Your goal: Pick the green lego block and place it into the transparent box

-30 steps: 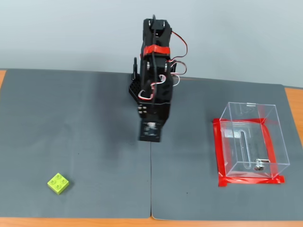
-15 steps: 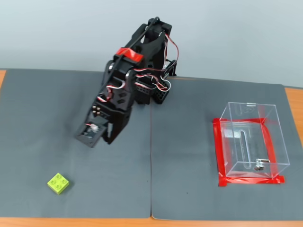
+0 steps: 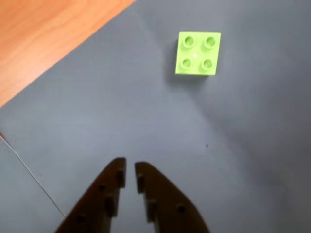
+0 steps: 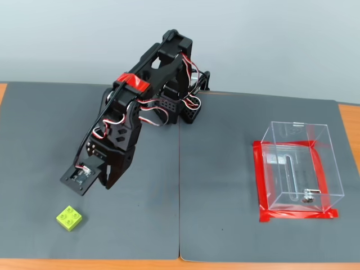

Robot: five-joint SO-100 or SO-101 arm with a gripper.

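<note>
The green lego block (image 3: 198,53) lies flat on the grey mat with its four studs up, in the upper right of the wrist view. It rests near the mat's front left corner in the fixed view (image 4: 68,217). My gripper (image 3: 129,171) hovers above the mat short of the block, its fingers almost together with only a thin slit and nothing between them. The fixed view has the gripper (image 4: 106,181) up and to the right of the block. The transparent box (image 4: 297,169) stands far off at the right, edged by red tape.
The bare wooden table (image 3: 43,34) shows beyond the mat's edge at the upper left of the wrist view. A seam (image 4: 179,214) between two grey mats runs down the middle of the fixed view. The arm's base (image 4: 183,107) stands at the back centre.
The arm has swung from the centre to the left and reached down toward the green block. The block and the box have not moved.
</note>
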